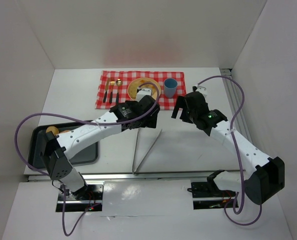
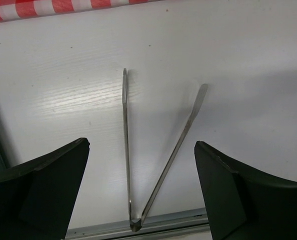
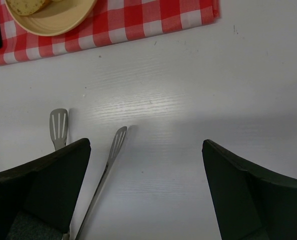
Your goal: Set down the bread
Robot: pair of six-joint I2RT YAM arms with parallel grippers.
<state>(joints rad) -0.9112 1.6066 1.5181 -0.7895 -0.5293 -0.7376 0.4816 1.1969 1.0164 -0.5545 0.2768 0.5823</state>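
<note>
A piece of bread [image 3: 29, 5] lies on the tan plate [image 3: 58, 20] at the top left of the right wrist view. That plate [image 1: 136, 85] stands on the red checked cloth [image 1: 138, 75]. Metal tongs [image 2: 158, 170] lie spread on the white table, their hinge toward the near edge. My left gripper [image 2: 141, 144] hangs open above them, holding nothing; from above it [image 1: 151, 114] sits just in front of the plate. My right gripper [image 3: 146, 143] is open and empty too, with the tongs' slotted tips [image 3: 117, 142] at its left finger.
A blue cup [image 1: 170, 87] stands on the cloth right of the plate, with cutlery [image 1: 111, 92] to the left. A dark tray [image 1: 38, 150] at the near left holds a tan round piece [image 1: 52, 130]. White walls enclose the table.
</note>
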